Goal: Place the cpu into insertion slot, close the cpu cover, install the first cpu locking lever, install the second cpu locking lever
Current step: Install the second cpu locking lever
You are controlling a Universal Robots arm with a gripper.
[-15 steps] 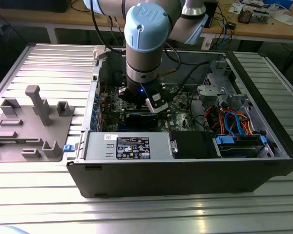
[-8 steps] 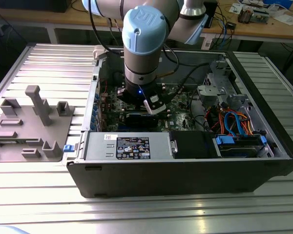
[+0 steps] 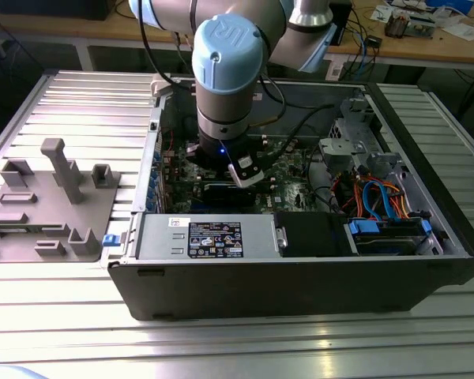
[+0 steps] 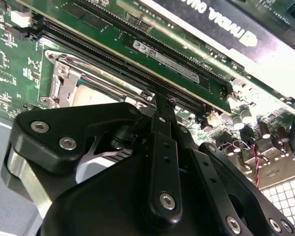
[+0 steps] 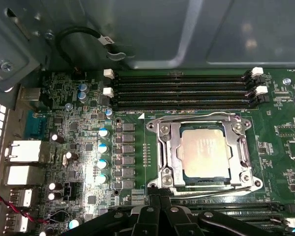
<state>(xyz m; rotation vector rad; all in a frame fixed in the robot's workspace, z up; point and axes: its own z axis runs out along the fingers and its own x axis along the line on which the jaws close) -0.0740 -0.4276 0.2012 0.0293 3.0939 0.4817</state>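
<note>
One arm is reaching down into the open computer case in the exterior view, its gripper hanging over the green board; the arm is hiding the socket.

In the second wrist view, the gripper's black body is covering most of the chip; the fingers are lying pressed together, gripping nothing.

In the first wrist view, the chip is sitting in the socket with the cover lying flat around it, beside the memory slots. The fingers are being cut off by the frame's edge.
</note>
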